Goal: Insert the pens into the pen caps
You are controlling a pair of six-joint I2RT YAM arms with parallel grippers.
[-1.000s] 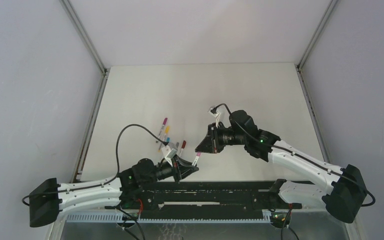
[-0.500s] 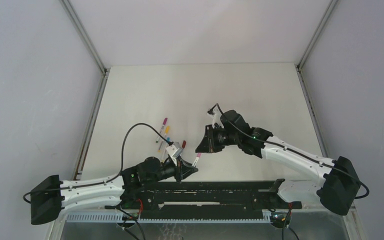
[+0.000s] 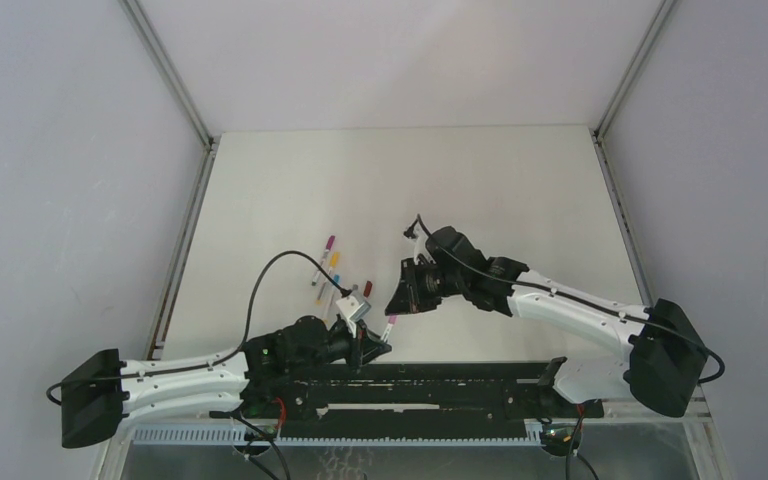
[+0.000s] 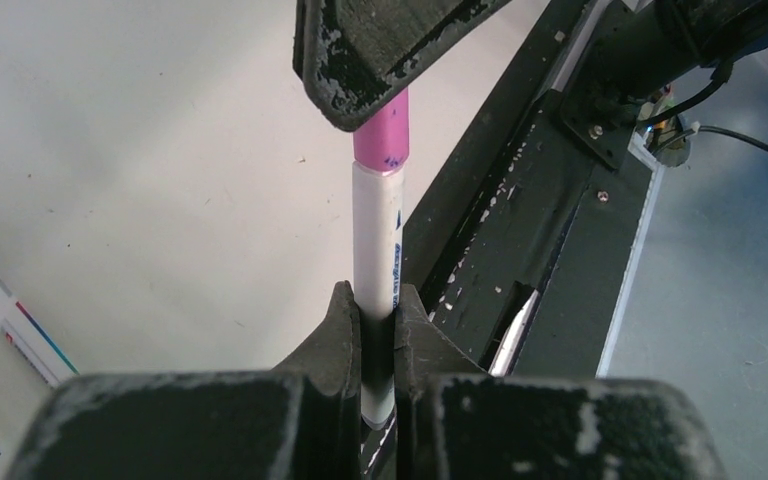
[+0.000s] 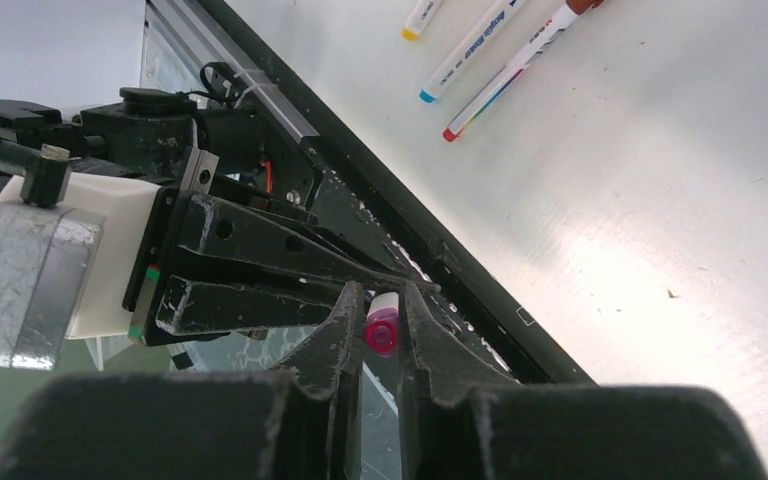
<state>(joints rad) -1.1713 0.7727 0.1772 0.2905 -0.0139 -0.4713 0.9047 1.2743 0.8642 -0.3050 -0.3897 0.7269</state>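
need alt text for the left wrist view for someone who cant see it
The left end effector pinches a white pen that points up the frame, its top end meeting a pink cap gripped by the right end effector. Behind lie a pale table and a black rail.

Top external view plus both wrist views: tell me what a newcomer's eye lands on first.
The two arms meet tip to tip near the table's near edge: the left pincer clamps a white pen, and the right pincer grips a pink cap butted against the pen's end. Behind them, a few spare pens lie loose on the pale table.
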